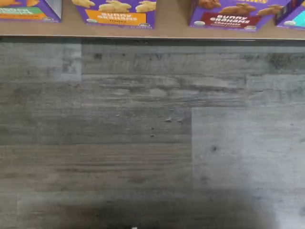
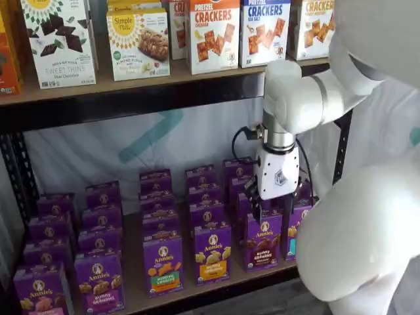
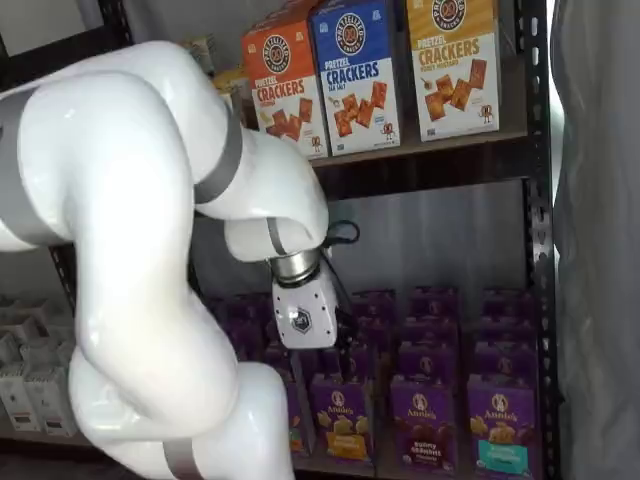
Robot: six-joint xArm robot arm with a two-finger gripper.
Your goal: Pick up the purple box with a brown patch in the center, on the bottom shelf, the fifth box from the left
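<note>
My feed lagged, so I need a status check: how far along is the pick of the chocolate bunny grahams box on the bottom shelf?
Done: the pincer hangs in front of the bottom shelf, still over the floor.
In hand: lining up, with the pincer open and empty.
Left: closing on the box, which stands untouched in the front row, and lifting it out.
</note>
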